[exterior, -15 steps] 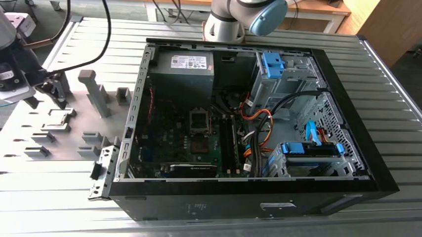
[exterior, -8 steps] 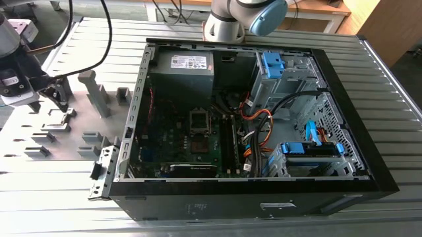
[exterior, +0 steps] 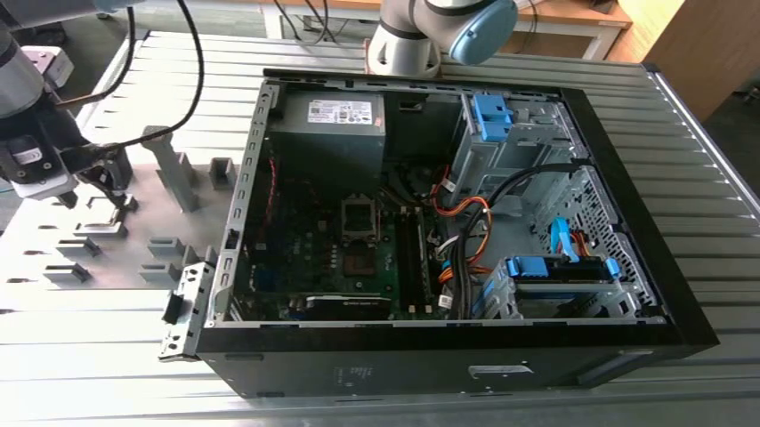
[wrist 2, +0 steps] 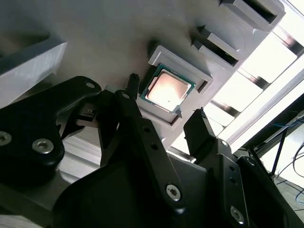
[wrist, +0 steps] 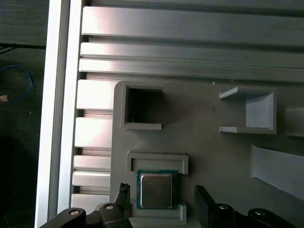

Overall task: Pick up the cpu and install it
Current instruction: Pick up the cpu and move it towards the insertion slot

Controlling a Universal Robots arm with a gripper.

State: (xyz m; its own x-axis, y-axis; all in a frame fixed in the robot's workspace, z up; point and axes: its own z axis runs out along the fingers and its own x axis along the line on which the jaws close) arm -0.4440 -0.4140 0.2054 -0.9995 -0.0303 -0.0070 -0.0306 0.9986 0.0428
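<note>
The cpu (wrist 2: 167, 90) is a small square chip with a silvery top and green rim. It lies flat in a shallow grey holder (wrist 2: 187, 64) on the fixture plate, and the first wrist view shows the cpu (wrist: 156, 191) there too. My gripper (wrist 2: 167, 96) hovers just above it, open, with one black finger (wrist 2: 132, 90) on each side of the chip and neither touching it. In the exterior view my gripper (exterior: 98, 191) is at the exterior view's left, over the grey plate, away from the computer case (exterior: 665, 294). The dark socket frame (exterior: 362, 218) sits on the motherboard inside the case.
Several grey holder blocks (exterior: 178, 178) stand on the plate (exterior: 131, 267) around my gripper, some tall. Empty pockets (wrist: 142, 108) lie beside the chip's holder. The plate's edge and the ribbed aluminium table (wrist: 190, 47) are close by. Cables (exterior: 469, 213) and drive cages (exterior: 558, 267) crowd the case's far side.
</note>
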